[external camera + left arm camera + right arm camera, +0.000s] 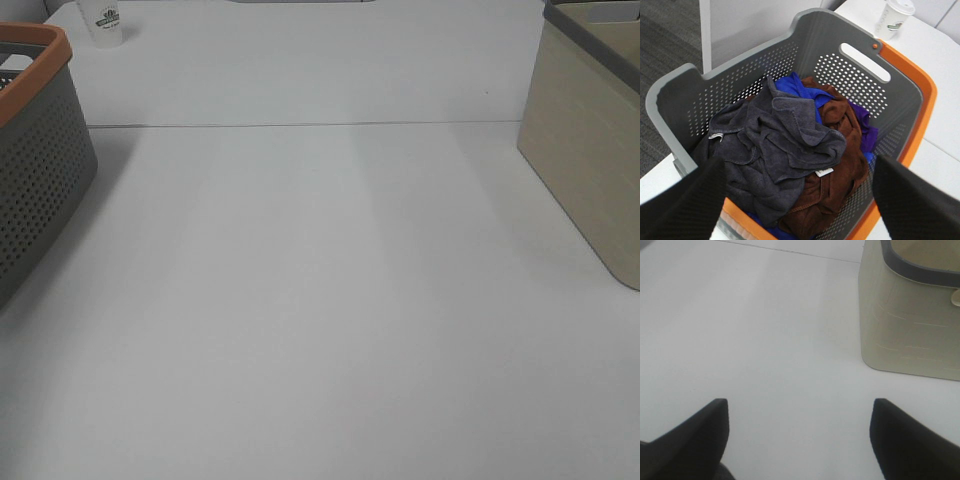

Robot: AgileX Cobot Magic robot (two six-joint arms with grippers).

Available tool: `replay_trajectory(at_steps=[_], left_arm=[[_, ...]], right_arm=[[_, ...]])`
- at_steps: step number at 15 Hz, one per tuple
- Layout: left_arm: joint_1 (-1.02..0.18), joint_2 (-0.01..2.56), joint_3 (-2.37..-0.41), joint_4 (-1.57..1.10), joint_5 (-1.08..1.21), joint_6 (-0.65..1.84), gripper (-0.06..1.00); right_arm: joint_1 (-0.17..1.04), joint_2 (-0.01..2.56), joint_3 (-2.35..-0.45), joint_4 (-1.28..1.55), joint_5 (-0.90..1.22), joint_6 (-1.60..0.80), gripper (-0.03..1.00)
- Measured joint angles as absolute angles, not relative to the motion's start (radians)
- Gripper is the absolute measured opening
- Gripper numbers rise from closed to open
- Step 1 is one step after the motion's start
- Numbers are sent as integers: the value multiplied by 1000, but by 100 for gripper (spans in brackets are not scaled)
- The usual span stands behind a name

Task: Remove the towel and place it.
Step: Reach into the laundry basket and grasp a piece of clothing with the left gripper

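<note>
In the left wrist view the charcoal towel (775, 142) lies crumpled on top of a pile in a grey perforated basket with an orange rim (917, 95). Small pale tags show at its edges. My left gripper (797, 200) is open, well above the basket, its dark fingers (685, 205) spread to either side of the pile. My right gripper (797, 440) is open and empty above the bare white table. Neither gripper shows in the exterior high view, where the grey basket (35, 150) stands at the left edge.
Under the towel lie a brown cloth (840, 170), a blue cloth (797, 87) and a purple one (865, 130). A beige bin (590, 150) (910, 315) stands at the right. A white paper cup (102, 20) (894, 17) stands behind the basket.
</note>
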State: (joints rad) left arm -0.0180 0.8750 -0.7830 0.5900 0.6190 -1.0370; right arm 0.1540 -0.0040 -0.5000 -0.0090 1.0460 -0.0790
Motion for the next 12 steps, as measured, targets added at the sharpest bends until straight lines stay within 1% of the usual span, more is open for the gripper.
replay_trajectory(at_steps=[1,7,9,12], left_arm=[[-18,928,-793,638,608,-1140,75],[-18,1166,-895,842,602,-1549,75],[-18,1268,-950,850,602,-1628,75],[-18,1412,-1037,807,633,-1669,74]], right_arm=[[154,-4,-500,-9,1046,-79,76],[154,-4,-500,-9,1046,-79,76],[154,-4,-500,-9,1046,-79,76],[154,-4,-500,-9,1046,-79,76]])
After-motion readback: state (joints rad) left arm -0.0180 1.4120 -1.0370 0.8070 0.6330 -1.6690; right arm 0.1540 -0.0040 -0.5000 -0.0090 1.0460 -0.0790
